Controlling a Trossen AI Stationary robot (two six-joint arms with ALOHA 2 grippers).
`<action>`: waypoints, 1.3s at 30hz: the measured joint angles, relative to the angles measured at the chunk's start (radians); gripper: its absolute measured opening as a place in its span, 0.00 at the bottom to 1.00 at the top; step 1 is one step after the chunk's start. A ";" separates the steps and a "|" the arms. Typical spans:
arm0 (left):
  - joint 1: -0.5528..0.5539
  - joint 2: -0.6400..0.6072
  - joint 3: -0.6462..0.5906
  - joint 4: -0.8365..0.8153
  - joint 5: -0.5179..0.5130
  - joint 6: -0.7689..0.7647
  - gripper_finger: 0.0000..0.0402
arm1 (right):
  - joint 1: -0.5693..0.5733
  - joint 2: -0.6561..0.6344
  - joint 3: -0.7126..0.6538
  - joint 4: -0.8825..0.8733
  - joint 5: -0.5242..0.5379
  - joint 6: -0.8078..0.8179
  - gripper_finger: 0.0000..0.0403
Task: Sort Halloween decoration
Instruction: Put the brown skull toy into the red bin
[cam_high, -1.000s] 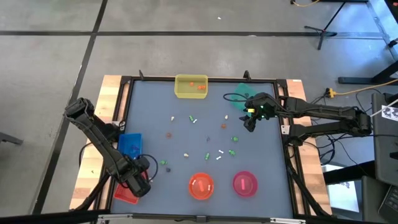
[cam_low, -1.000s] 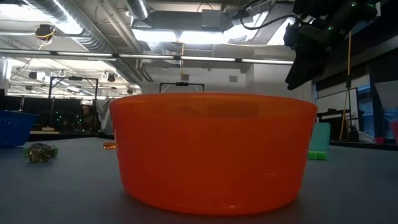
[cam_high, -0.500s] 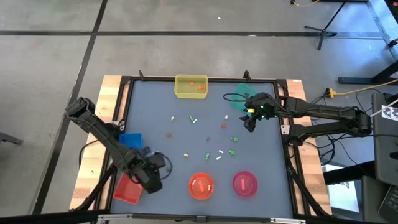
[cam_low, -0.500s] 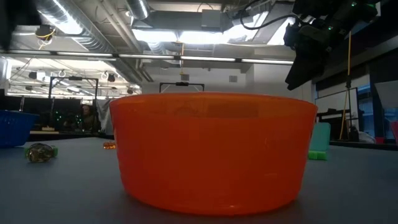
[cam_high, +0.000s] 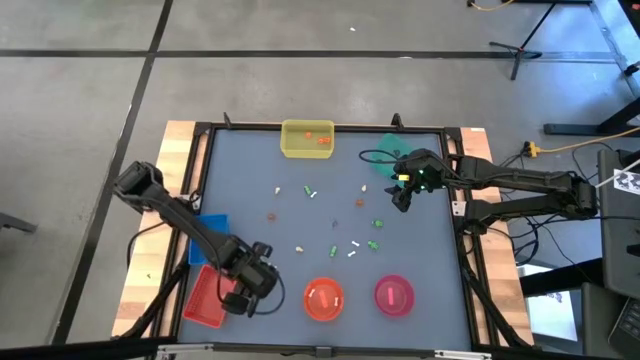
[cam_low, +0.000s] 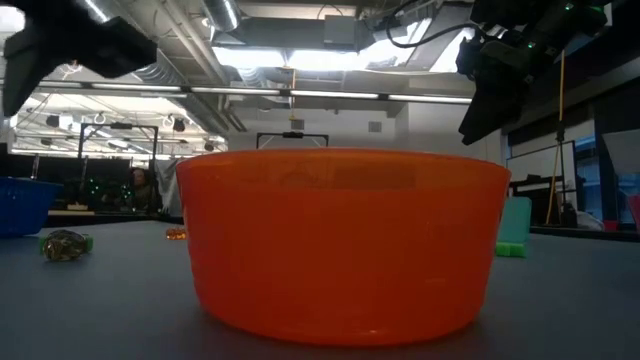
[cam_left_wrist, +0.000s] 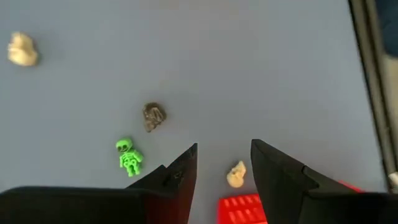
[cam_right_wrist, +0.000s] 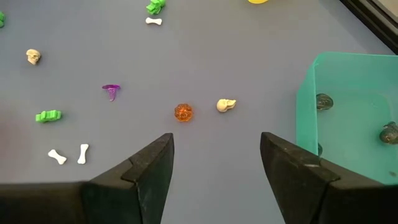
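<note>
Grey-blue table (cam_high: 420, 290), black-framed, on wooden boards. Scattered mid-table: tiny trinkets (cam_high: 335, 250) in green, white, beige, orange and dark grey. Seen from left wrist: green skeleton (cam_left_wrist: 129, 156) lying flat, head away from the fingers; dark skull (cam_left_wrist: 152, 116); beige skull (cam_left_wrist: 236, 175) just beside red tray (cam_left_wrist: 241, 208). Teal tray (cam_right_wrist: 348, 118) with dark grey pieces; yellow tray (cam_high: 307, 139) with orange ones. Left gripper (cam_left_wrist: 224, 165) open, empty, near orange bowl (cam_high: 323, 299). Right gripper (cam_right_wrist: 216, 165) wide open, empty, beside teal tray.
</note>
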 joint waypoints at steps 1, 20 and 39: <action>-0.004 0.014 0.000 0.000 0.001 0.013 0.33 | 0.000 0.000 0.000 0.000 0.000 0.000 0.59; -0.078 0.180 0.000 -0.071 0.087 0.234 0.33 | 0.000 0.000 0.000 0.000 0.000 0.002 0.59; -0.079 0.212 -0.005 -0.076 0.085 0.226 0.33 | 0.000 0.000 0.000 0.000 0.000 0.003 0.59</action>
